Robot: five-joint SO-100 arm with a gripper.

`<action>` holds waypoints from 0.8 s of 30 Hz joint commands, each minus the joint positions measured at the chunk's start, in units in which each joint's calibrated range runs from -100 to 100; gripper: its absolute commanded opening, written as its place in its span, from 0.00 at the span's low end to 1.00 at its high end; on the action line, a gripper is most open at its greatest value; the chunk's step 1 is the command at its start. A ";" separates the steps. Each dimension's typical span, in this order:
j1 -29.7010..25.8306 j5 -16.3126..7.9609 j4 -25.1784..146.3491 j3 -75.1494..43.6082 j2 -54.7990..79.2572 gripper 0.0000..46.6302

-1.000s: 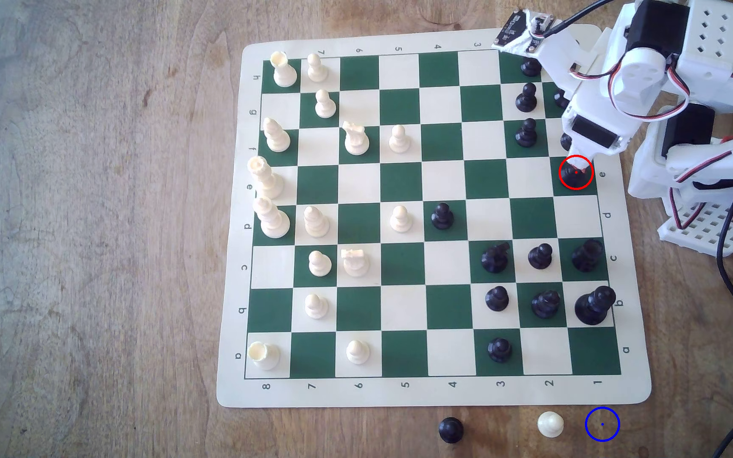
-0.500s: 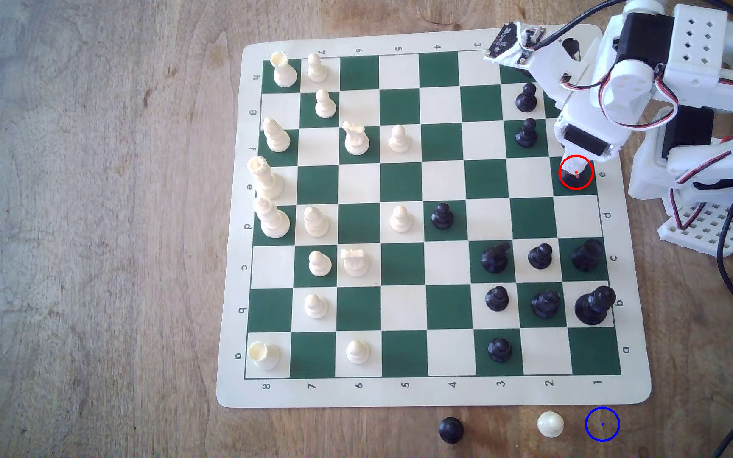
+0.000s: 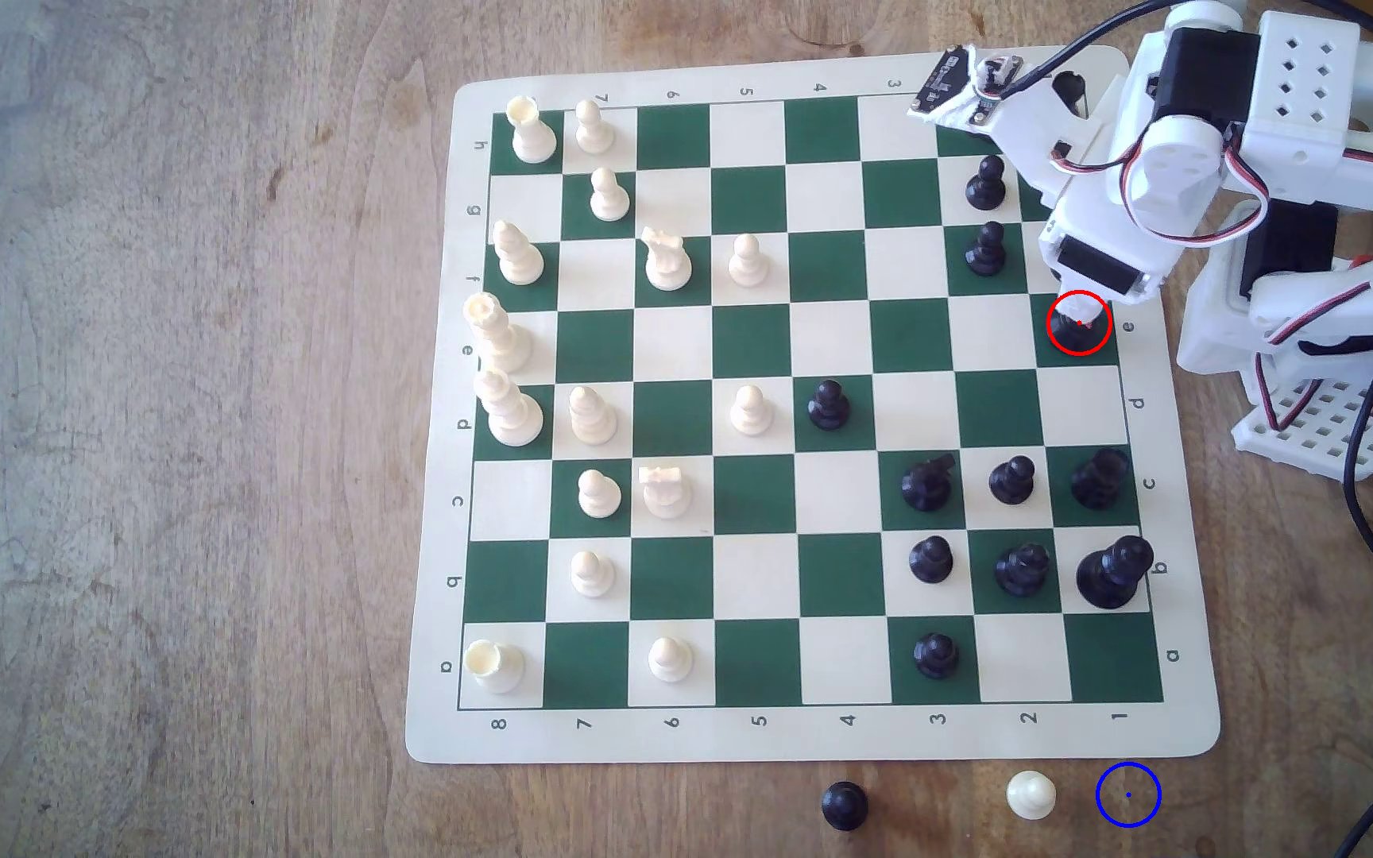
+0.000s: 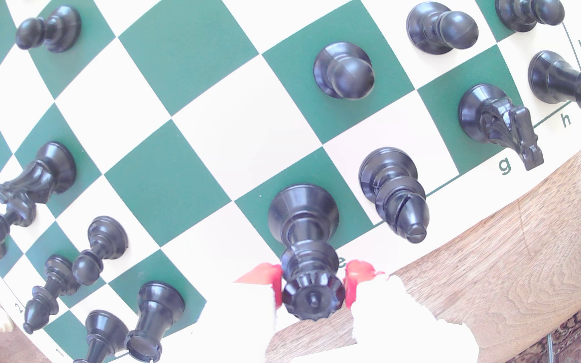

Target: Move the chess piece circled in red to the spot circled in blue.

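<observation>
Grasp made, carry not yet begun.

I see the gripper (image 4: 313,289) pinching the crown of the black piece (image 4: 303,216), a red pad touching each side; its base looks seated on the green e1 square inside the red circle (image 3: 1079,322). I judge the lift, carry and release remain: the blue spot (image 3: 1128,794) lies bare off the board, beside a white pawn (image 3: 1030,794).

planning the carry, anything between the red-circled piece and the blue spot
Yes. Straight down the exterior view from the circled piece to the blue spot, two tall black pieces stand in that file. The white pawn sits beside the spot.
</observation>
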 commanded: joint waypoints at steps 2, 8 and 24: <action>-0.73 -0.20 -0.37 -0.39 -0.08 0.01; -1.04 -0.24 0.45 -0.93 -1.10 0.01; -19.35 -2.39 15.27 -42.00 7.56 0.00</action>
